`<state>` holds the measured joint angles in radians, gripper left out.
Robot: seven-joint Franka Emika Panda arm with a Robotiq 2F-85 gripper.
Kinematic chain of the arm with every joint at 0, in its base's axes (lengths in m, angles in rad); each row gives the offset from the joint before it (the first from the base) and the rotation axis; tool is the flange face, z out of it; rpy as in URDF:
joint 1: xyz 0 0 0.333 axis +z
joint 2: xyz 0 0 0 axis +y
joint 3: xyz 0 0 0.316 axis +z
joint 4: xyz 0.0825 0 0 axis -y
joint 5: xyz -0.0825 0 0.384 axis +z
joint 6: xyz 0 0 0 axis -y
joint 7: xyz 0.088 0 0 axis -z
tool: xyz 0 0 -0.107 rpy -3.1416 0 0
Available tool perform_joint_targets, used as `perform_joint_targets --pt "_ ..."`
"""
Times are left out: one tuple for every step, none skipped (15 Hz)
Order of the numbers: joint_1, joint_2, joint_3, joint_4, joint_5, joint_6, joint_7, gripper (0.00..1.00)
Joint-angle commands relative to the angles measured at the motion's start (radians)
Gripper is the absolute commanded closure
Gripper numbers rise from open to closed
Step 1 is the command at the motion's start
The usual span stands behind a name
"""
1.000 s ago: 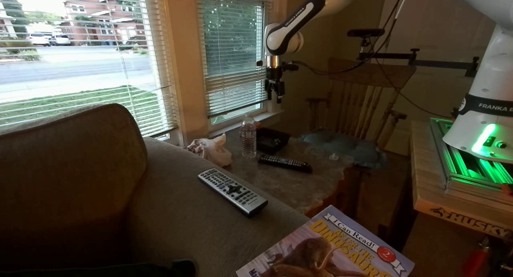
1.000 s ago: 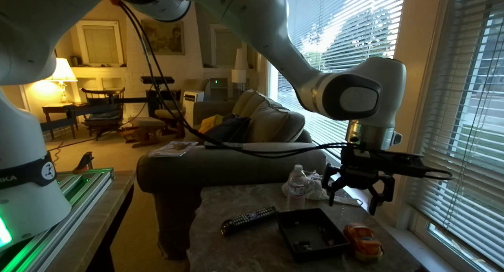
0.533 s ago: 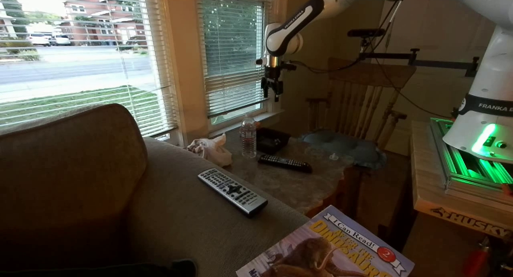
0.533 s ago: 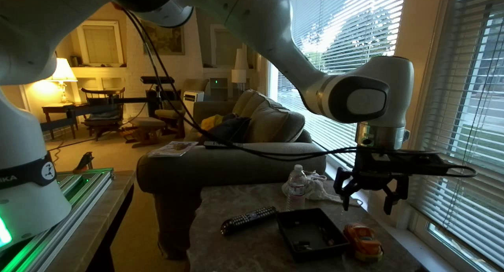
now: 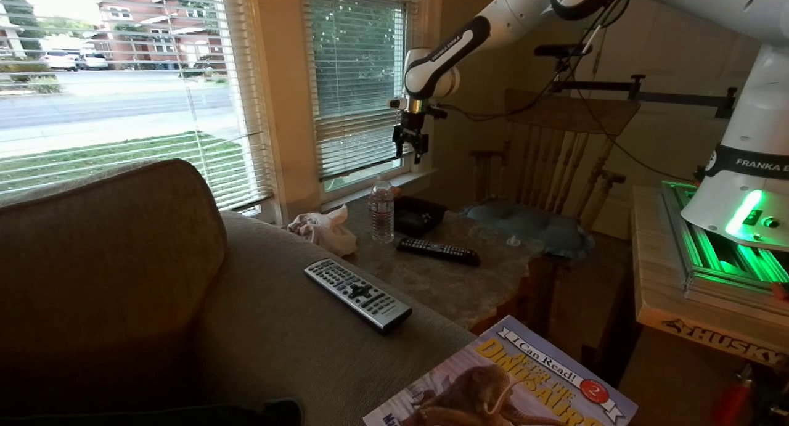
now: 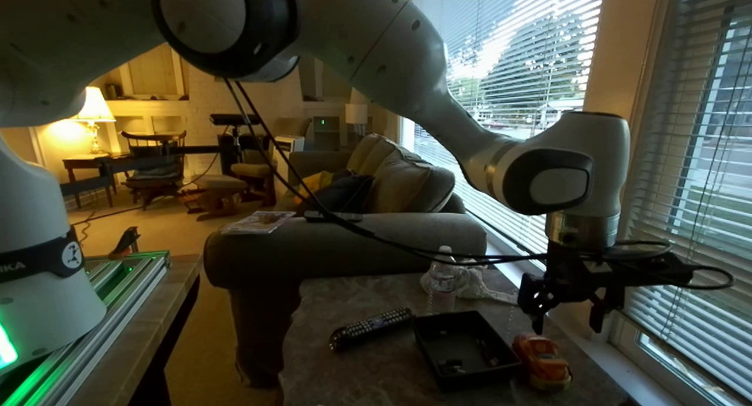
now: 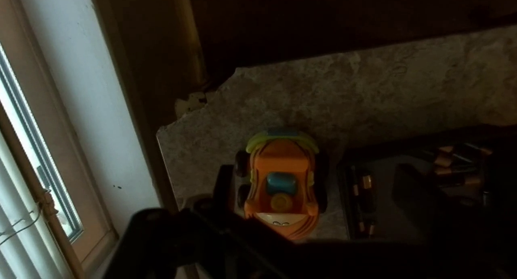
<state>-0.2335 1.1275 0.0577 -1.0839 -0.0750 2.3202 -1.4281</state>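
Note:
My gripper (image 6: 567, 321) is open and empty in the air above the table's window end; it also shows in an exterior view (image 5: 408, 156). An orange toy car (image 6: 541, 359) with black wheels sits on the table below it. In the wrist view the toy car (image 7: 282, 166) lies between the two dark fingers, nearer the left finger, and its near end is partly hidden by the gripper. A black tray (image 6: 435, 359) stands beside the car. In the wrist view the tray (image 7: 345, 198) holds several batteries, and the right finger overlaps it.
On the table stand a water bottle (image 6: 442, 282), a black remote (image 6: 371, 328) and a white plastic bag (image 5: 327, 229). A silver remote (image 5: 357, 293) and a book (image 5: 505, 383) lie on the sofa arm. The window sill (image 7: 101, 93) and blinds are close beside the gripper.
In an exterior view my gripper has moved right, toward the window, and lower in the last half second. It stays open. The table objects have not moved.

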Motion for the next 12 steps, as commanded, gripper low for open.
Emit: perform_joint_targets --pt "-0.013 0.119 0.04 0.156 0.024 -0.012 -0.059 0.0" --pt "-0.012 0.141 0.047 0.182 0.025 -0.014 -0.069 0.0" --pt "-0.01 0.161 0.054 0.208 0.026 -0.017 -0.081 0.0" --pt "-0.008 0.185 0.06 0.235 0.026 -0.02 -0.098 0.0" --pt "-0.005 0.201 0.066 0.255 0.027 -0.025 -0.11 0.0" --pt "-0.004 0.222 0.074 0.28 0.028 -0.03 -0.13 0.0" --pt "-0.008 0.246 0.091 0.311 0.017 -0.041 -0.144 0.0" --pt "-0.008 0.263 0.099 0.332 0.018 -0.047 -0.157 0.0" --pt "-0.007 0.28 0.108 0.355 0.018 -0.059 -0.171 0.0" --pt "-0.006 0.295 0.114 0.374 0.017 -0.067 -0.182 0.0" --pt "-0.005 0.309 0.12 0.392 0.016 -0.075 -0.193 0.0" --pt "-0.005 0.323 0.126 0.41 0.016 -0.084 -0.204 0.0"
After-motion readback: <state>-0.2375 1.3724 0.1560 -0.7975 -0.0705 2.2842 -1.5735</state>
